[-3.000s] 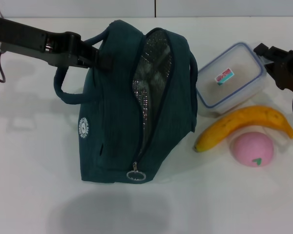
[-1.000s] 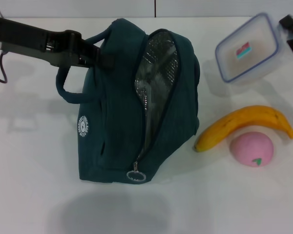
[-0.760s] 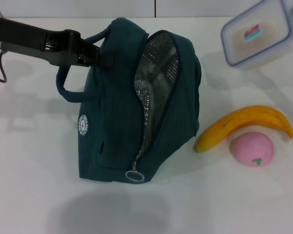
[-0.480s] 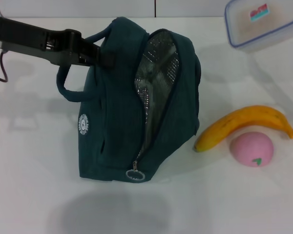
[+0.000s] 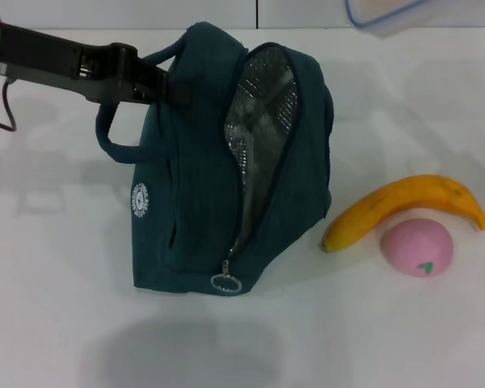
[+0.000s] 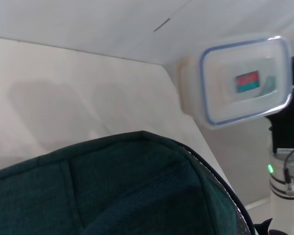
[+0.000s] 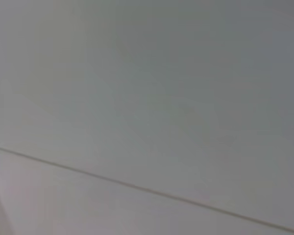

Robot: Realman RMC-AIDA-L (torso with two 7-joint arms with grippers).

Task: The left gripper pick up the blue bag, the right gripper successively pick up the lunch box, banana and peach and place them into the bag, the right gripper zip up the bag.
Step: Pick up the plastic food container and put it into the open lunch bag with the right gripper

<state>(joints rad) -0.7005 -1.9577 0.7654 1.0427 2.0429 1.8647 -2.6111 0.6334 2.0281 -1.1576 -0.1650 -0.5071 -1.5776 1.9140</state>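
The dark blue bag (image 5: 202, 186) stands on the white table, its zip open and silver lining (image 5: 259, 113) showing. My left gripper (image 5: 160, 86) is shut on the bag's top by the handle. The bag's top edge also shows in the left wrist view (image 6: 112, 186). The clear lunch box (image 5: 385, 12) with a blue rim hangs in the air at the head view's top edge, right of the bag. In the left wrist view my right gripper (image 6: 288, 105) holds the lunch box (image 6: 240, 81) aloft. The banana (image 5: 404, 206) and the pink peach (image 5: 416, 246) lie right of the bag.
The zip's ring pull (image 5: 225, 283) hangs at the bag's lower front. The loop handle (image 5: 113, 137) sticks out on the bag's left side. The right wrist view shows only a grey wall with a seam (image 7: 137, 186).
The lunch box has been lifted off the table beside the banana and carried up to the top edge of the view. The bag has shifted slightly in my left gripper.
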